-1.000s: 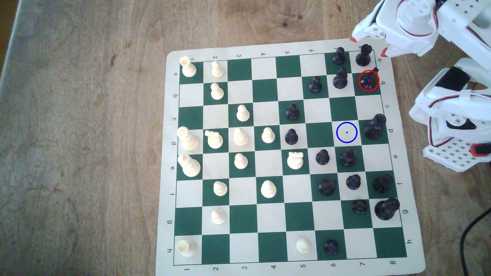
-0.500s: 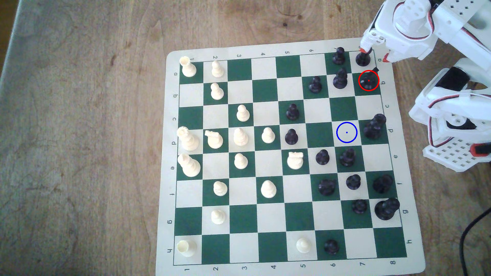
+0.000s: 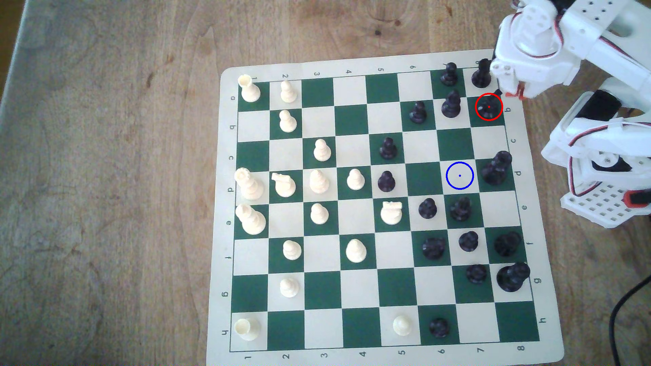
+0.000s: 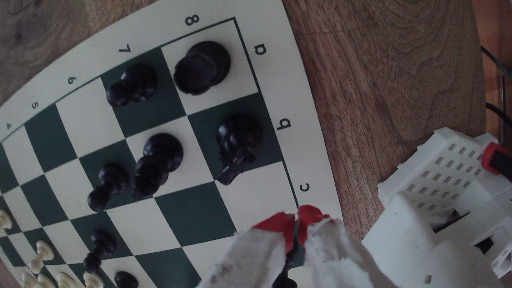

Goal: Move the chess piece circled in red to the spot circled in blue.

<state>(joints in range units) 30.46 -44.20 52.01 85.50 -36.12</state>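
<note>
The black knight (image 3: 488,107) stands upright inside the red ring on a dark green square in the upper right of the exterior view, in the board's last column beside the letter b, one row below the corner. In the wrist view the knight (image 4: 238,144) shows a round base and a ridged, angular head whose pointed snout juts sideways from the base toward the neighbouring cream square of row c; its long axis as seen there runs from base to snout along the board's edge column. In the exterior view a small dark tip pokes out past the ring's upper right.

The blue-ringed square (image 3: 459,175), cream with a blue centre dot, lies lower and to the left of the knight in the exterior view, two rows down and one column inward, with no piece on it. A tall black piece (image 3: 496,169) stands on the green square just to its right.

The gripper (image 3: 512,94), white with red-taped tips, hangs over the board's right border just to the upper right of the knight, apart from it. In the wrist view the gripper (image 4: 296,221) has its red tips pressed together with only a thin seam between them, holding nothing.

A black rook (image 3: 481,74) occupies the corner square above the knight, on the chessboard (image 3: 355,225) lying on a wooden table (image 3: 105,176).
</note>
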